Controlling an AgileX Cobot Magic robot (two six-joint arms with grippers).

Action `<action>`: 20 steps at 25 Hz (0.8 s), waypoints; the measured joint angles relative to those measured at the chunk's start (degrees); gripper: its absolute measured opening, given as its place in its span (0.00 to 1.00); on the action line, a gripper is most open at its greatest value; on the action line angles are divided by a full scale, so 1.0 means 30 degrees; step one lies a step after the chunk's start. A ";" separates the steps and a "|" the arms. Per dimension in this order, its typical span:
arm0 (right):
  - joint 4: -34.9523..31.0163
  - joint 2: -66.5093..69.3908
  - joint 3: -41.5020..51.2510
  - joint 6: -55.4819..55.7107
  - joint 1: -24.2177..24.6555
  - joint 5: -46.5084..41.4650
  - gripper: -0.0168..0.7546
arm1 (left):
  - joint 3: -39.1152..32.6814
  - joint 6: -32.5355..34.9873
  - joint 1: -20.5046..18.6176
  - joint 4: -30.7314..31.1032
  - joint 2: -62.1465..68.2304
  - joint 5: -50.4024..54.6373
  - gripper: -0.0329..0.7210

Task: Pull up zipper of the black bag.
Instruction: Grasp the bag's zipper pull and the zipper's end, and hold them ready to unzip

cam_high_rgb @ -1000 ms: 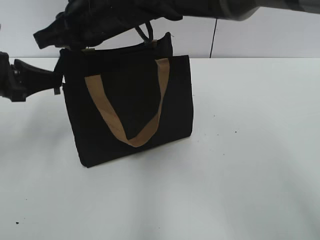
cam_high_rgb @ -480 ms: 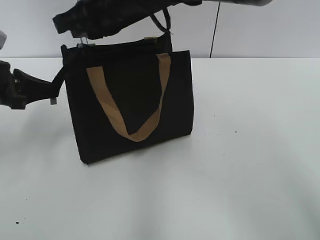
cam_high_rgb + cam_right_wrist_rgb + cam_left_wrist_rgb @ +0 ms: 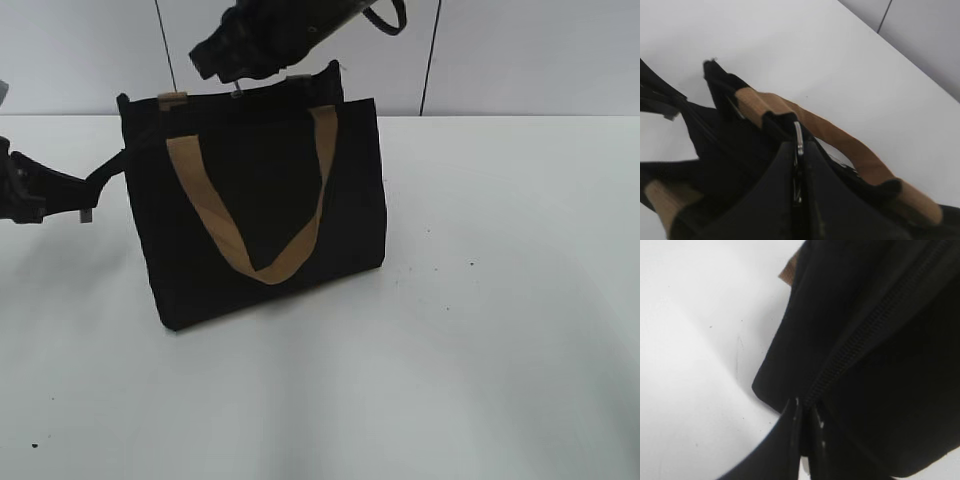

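White table (image 3: 500, 330), grey panelled wall behind. Black bag (image 3: 260, 215), upright, left of centre frame; one tan handle (image 3: 250, 215) hangs in a V down its front face. Right gripper (image 3: 240, 72), upper centre of frame, directly over the bag's top edge, fingers pressed together on the silver pull (image 3: 799, 138) of the zipper (image 3: 860, 347). Left gripper (image 3: 85, 195), left edge of frame, fingers nearly together, pinching the bag's end corner where the zipper line ends.
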State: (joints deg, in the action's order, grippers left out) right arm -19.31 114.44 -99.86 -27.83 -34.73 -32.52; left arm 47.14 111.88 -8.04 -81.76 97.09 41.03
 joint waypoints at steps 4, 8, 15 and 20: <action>0.3486 -0.0401 -0.0006 0.0187 0.0048 -0.1145 0.02 | -0.0014 -0.0157 -0.0087 0.0236 -0.0296 -0.0353 0.06; 0.6157 -0.0569 -0.0066 0.1154 0.0267 -0.2491 0.02 | -0.0039 -0.0171 -0.0132 0.0270 -0.0491 -0.0307 0.06; 0.8496 -0.0569 -0.0100 0.2324 0.0204 -0.3714 0.02 | -0.0039 -0.0171 -0.0097 0.0111 -0.0549 0.0531 0.06; 0.8084 -0.0717 -0.0100 0.3102 0.0222 -0.3626 0.07 | -0.0039 -0.0171 -0.0097 0.0075 -0.0550 0.0568 0.06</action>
State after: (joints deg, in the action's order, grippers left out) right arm 4.94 112.29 -100.16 -18.52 -34.06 -43.40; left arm 47.02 111.36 -8.33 -81.53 95.44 42.73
